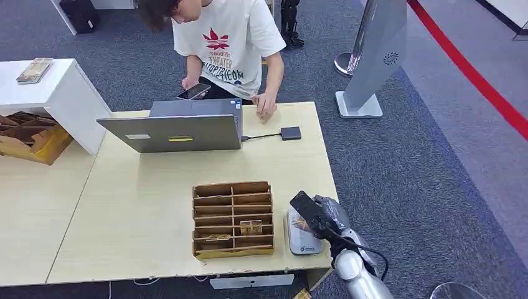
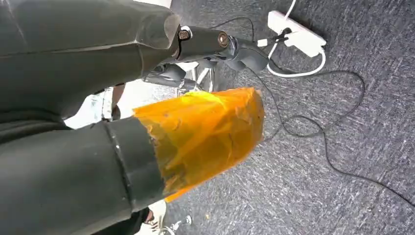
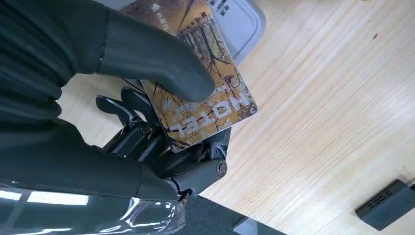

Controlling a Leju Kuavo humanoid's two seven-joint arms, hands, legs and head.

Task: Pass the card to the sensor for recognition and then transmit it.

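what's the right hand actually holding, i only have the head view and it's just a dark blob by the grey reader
Observer: The right hand holds a card, thumb pressed on its face and fingers underneath; the card shows a golden tree picture.
Operator: is the card over the reader or off it
Observer: In the right wrist view one end of the card overlaps the grey reader; the other end hangs over the bare table. I cannot tell whether it touches.
Operator: and the left hand, it's out of my view
Observer: The left hand hangs over the grey carpet with a white power strip beyond it; its fingers are open.
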